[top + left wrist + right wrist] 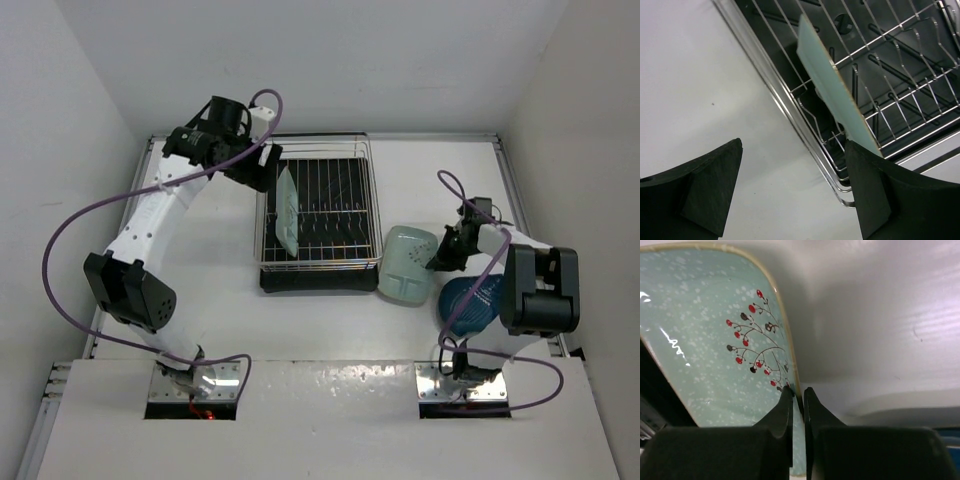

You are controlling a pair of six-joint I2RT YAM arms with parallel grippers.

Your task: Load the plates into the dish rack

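Note:
One mint-green plate [286, 212] stands on edge in the left side of the chrome wire dish rack [368, 200]; it also shows in the left wrist view [835, 85]. My left gripper [262, 168] is open and empty, just left of the rack's far left corner. A second mint-green plate [405, 262] with a red berry print [715, 355] lies right of the rack. My right gripper [438, 258] is shut on its right rim [796, 390]. The dark blue plate [470, 304] lies on the table, partly under the right arm.
The rack [900, 75] sits on a black base tray [310, 281]. White walls close in the table at the back and both sides. A purple cable [60, 240] loops off the left arm.

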